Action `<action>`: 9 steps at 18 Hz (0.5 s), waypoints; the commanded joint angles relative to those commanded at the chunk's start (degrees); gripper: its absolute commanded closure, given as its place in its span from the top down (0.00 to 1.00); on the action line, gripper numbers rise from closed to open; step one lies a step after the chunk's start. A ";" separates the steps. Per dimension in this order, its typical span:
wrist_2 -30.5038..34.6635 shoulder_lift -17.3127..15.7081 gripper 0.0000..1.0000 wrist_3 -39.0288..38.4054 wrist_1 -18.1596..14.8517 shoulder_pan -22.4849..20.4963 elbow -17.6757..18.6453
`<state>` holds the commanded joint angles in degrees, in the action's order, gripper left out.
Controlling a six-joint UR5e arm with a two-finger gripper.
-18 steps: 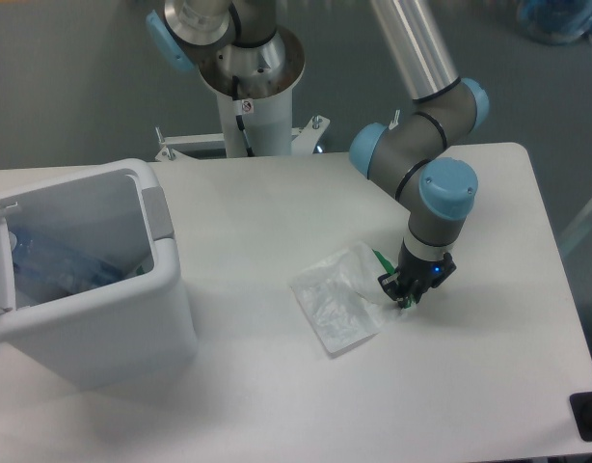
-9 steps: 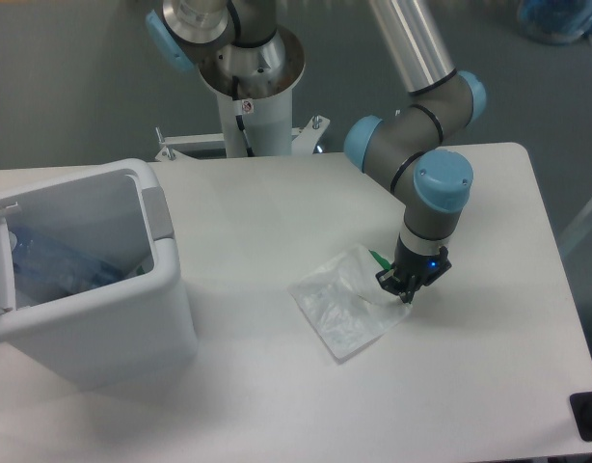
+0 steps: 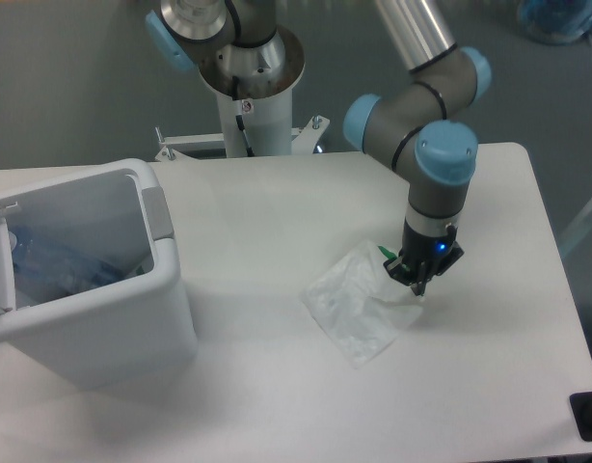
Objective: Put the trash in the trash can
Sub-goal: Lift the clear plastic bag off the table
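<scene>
A crinkled clear plastic bag (image 3: 356,307) with a green edge lies mid-table, its right corner pinched and lifted slightly. My gripper (image 3: 417,280) points down at that corner and is shut on the bag beside the green strip. The white trash can (image 3: 94,318) stands at the left of the table, its lid open. Inside it, bluish clear plastic (image 3: 55,267) shows, which looks like the crushed bottle.
The arm's base column (image 3: 248,96) rises behind the table's far edge. A dark object (image 3: 590,417) sits at the table's front right corner. The grey hinge piece (image 3: 157,212) sits on the can's right rim.
The gripper has shifted slightly right and up, dragging the bag's corner with it. The bag has slid to the right.
</scene>
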<state>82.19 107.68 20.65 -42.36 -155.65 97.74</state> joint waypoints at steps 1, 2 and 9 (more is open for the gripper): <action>-1.40 -1.23 0.02 -0.09 0.00 0.00 -0.97; -3.07 -2.37 0.02 -0.09 0.00 0.00 -1.76; -20.03 -11.86 0.02 -9.58 0.35 -0.09 -6.69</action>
<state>62.16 95.81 11.07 -42.01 -155.74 91.05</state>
